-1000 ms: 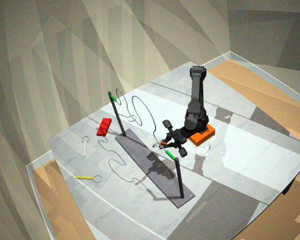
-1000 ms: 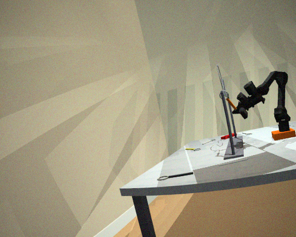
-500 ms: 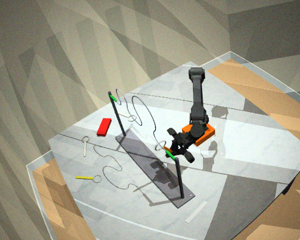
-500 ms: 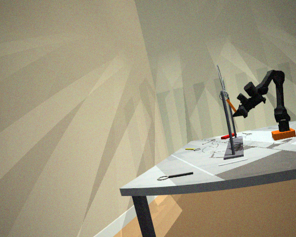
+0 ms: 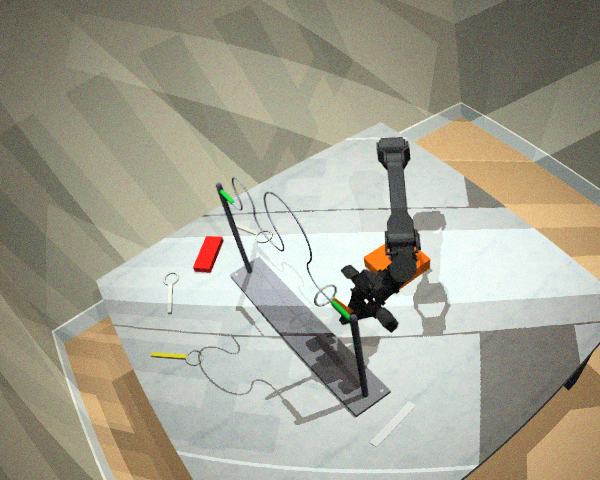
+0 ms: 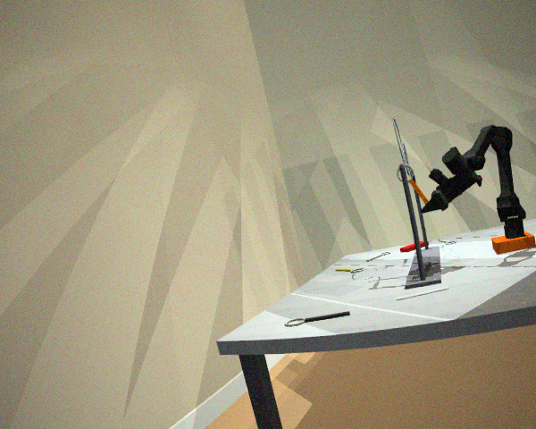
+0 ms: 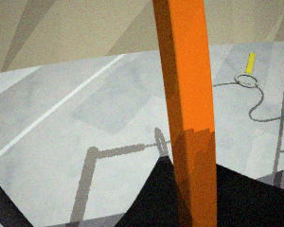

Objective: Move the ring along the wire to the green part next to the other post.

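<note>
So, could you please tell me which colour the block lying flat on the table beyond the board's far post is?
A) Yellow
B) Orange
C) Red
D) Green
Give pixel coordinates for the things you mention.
C: the block [image 5: 208, 254] [image 6: 411, 247] lying near the far post [image 5: 235, 232] shows red in both the top and exterior views.

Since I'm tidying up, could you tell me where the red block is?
In the top view, the red block lies left of the far post.
</note>
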